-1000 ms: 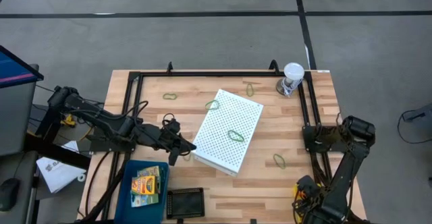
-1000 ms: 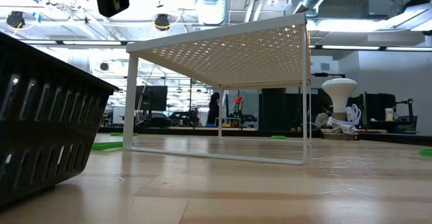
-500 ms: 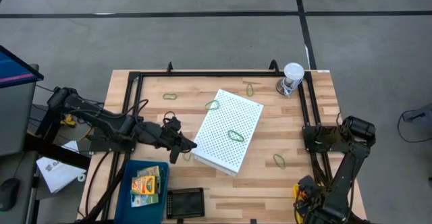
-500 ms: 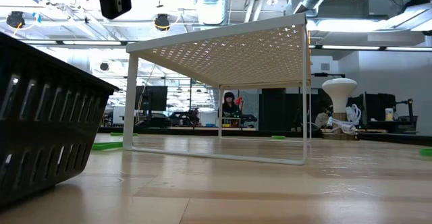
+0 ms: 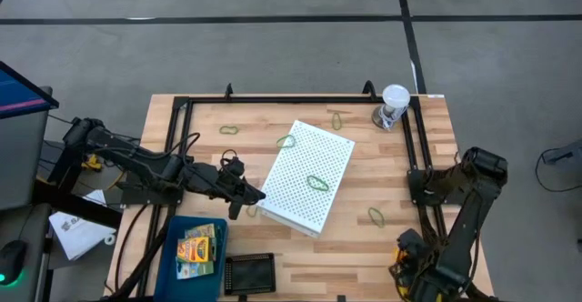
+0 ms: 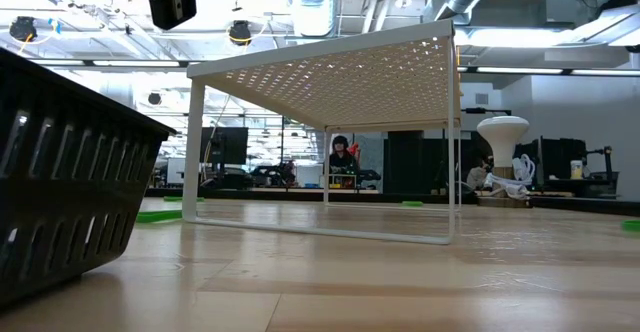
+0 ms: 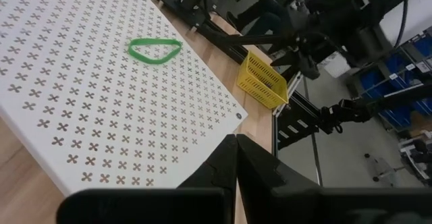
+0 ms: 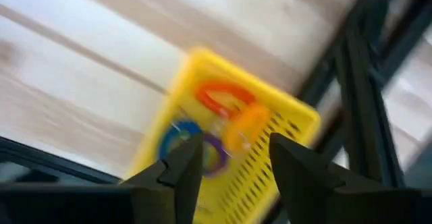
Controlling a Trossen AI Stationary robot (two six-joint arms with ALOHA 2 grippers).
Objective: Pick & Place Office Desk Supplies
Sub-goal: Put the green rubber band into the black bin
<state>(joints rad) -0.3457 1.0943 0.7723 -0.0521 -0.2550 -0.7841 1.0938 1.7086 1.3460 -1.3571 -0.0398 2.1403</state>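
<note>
1. Nearest the front edge of the worktop [image 5: 364, 256], crayon boxes [image 5: 201, 245] lie in a blue tray [image 5: 173, 270].
2. The right hand [image 8: 229, 173], fingers spread, hangs over a yellow basket [image 8: 283, 126] holding coloured rubber bands [image 8: 219, 99].
3. The left hand [image 5: 257, 198], fingers pressed together, sits at the white perforated box [image 5: 309, 152], where a green rubber band [image 5: 317, 183] lies.
4. Farther back, a loop [image 5: 228, 130] lies on the wood.

no legible text, labels, brands or numbers except the Crayola label on a crayon box
</note>
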